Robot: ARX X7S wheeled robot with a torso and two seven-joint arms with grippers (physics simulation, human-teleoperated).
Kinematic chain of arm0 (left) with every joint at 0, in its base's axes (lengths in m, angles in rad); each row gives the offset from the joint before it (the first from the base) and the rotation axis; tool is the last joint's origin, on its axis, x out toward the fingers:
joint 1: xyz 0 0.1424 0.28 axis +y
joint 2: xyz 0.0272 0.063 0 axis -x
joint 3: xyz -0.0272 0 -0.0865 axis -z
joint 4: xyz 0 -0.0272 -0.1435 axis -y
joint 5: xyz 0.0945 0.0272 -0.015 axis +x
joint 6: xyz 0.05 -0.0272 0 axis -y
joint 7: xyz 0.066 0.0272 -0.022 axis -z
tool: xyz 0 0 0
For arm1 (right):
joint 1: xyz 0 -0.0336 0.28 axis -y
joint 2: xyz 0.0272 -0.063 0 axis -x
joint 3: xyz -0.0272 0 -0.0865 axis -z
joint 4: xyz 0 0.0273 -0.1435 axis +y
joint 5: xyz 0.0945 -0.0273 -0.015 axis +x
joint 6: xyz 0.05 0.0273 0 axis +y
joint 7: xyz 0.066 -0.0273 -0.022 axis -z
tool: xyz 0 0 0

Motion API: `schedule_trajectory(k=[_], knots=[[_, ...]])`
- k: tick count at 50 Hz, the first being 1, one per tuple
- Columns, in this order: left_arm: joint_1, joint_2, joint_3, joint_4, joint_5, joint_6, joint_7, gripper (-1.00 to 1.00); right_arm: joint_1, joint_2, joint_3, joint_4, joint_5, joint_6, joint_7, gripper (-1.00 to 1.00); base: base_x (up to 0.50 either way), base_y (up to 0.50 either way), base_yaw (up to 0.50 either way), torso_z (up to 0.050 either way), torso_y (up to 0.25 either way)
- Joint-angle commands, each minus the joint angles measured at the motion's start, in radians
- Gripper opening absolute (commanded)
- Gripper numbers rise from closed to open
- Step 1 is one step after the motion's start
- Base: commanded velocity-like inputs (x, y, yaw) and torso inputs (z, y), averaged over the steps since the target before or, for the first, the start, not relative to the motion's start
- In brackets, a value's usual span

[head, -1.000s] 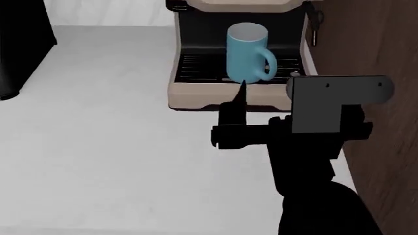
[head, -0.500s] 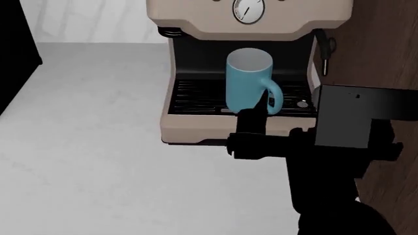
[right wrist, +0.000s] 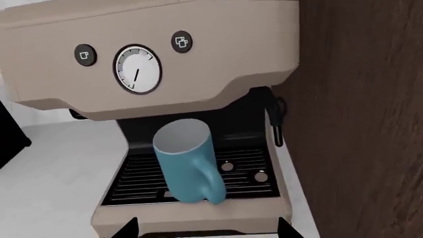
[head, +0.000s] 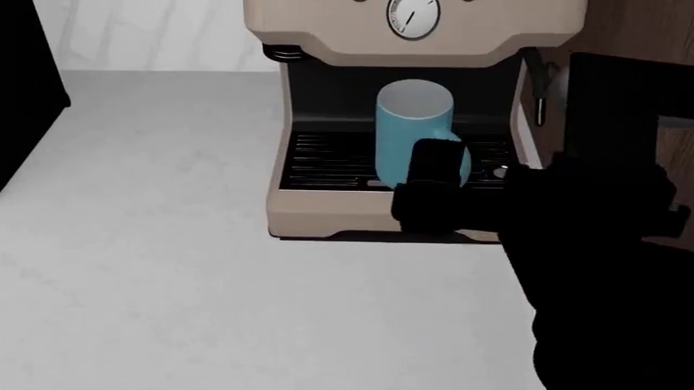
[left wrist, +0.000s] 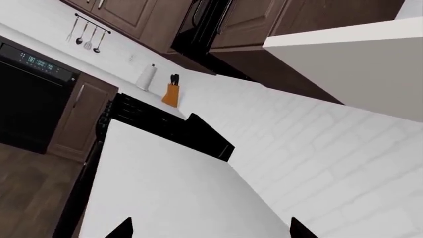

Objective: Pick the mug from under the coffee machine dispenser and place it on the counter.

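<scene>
A: Right gripper [head: 431,191]?
B: Jaws spread wide, empty, hanging in front of the coffee machine dispenser [head: 325,32], overlapping the mug's handle side in head view.
A: Mug [right wrist: 187,163]?
B: Upright on the black drip tray [right wrist: 138,181], under the gauge [right wrist: 137,70].
A: Left gripper [left wrist: 208,230]?
B: Tips apart, over white counter [left wrist: 165,198].

Mug [head: 410,130] handle and lower right side behind the right gripper [head: 434,191]; coffee machine dispenser [head: 412,36] top cropped.
</scene>
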State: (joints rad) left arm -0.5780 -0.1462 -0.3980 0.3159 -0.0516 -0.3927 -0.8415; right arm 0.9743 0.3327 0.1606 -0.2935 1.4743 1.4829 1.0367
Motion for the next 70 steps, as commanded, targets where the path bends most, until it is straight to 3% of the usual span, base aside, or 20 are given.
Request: schedule_trajectory(k=[1, 21, 35, 70], knots=[[0.0, -0.006, 0.007, -0.002, -0.003, 0.001, -0.007, 1.0, 0.11, 0.089, -0.104, 0.19, -0.035, -0.042, -0.116, 1.0, 0.01, -0.01, -0.01, 0.0, 0.0], [0.002, -0.015, 0.017, -0.002, -0.012, 0.002, -0.017, 1.0, 0.236, 0.121, -0.38, 0.478, -0.357, -0.213, -0.491, 1.0, 0.01, -0.02, -0.01, 0.002, 0.0], [0.004, -0.022, 0.021, -0.004, -0.018, 0.003, -0.023, 1.0, 0.287, 0.133, -0.466, 0.591, -0.439, -0.227, -0.533, 1.0, 0.01, -0.01, -0.01, 0.003, 0.001], [0.009, -0.035, 0.039, -0.004, -0.017, 0.002, -0.048, 1.0, 0.496, 0.096, -0.777, 0.906, -0.625, -0.274, -0.85, 1.0, 0.0, -0.01, -0.01, 0.004, 0.004]])
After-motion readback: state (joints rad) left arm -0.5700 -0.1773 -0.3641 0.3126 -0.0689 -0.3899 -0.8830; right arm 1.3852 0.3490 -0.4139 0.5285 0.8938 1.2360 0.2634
